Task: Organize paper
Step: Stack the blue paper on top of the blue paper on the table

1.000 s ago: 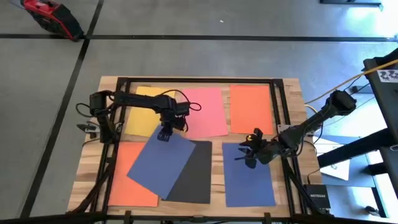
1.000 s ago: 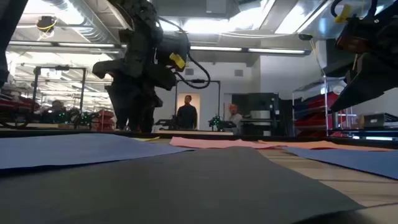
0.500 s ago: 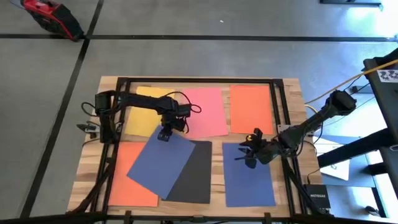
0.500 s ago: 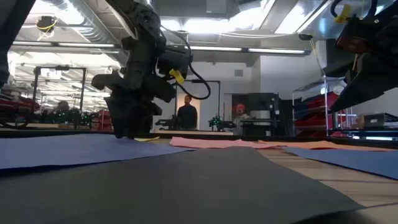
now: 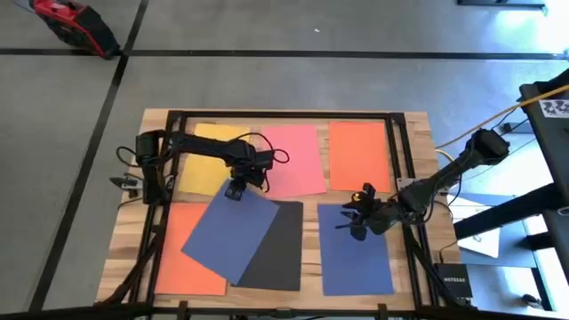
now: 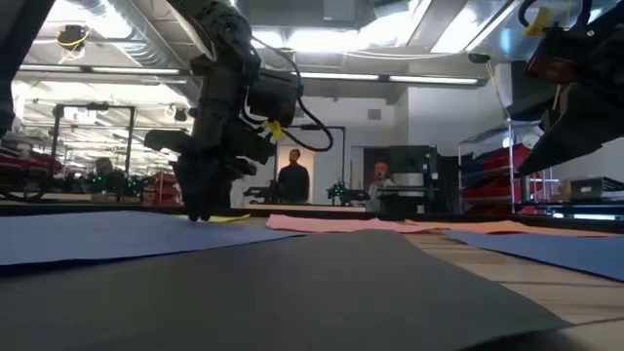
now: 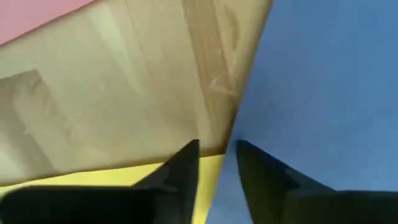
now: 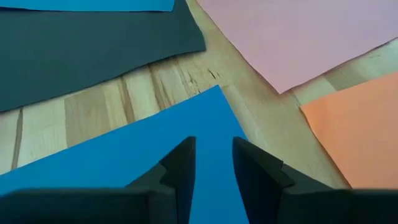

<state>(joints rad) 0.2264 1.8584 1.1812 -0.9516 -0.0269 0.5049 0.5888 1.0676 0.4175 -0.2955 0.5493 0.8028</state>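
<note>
High view is showing the wooden table (image 5: 404, 133) spread with paper: a yellow sheet (image 5: 203, 164), a pink sheet (image 5: 293, 160) and an orange sheet (image 5: 358, 156) are lying in a row along the far side. Nearer are an orange sheet (image 5: 182, 262) at the left, a tilted blue sheet (image 5: 229, 229) overlapping a black sheet (image 5: 276, 244), and a second blue sheet (image 5: 356, 249) at the right.

The far row is lying square with gaps between the sheets. The tilted blue one is skewed across its neighbours, so I judge it is the sheet I am meant to straighten.

My left arm is reaching across the yellow sheet so that my left gripper (image 5: 235, 190) is coming down at the far corner of the tilted blue sheet. Through the left wrist view, my left gripper (image 7: 217, 163) is standing with its fingers only a narrow gap apart, straddling the blue edge where it is crossing the yellow. It is gripping nothing that I can make out. Low view is showing that gripper (image 6: 200, 210) with its tips down at the paper. A corner is the sensible place to take a thin flat sheet.

My right gripper (image 5: 358, 222) is waiting over the far edge of the right blue sheet. Its fingers (image 8: 180, 163) are slightly apart above that sheet's corner, holding nothing.
</note>
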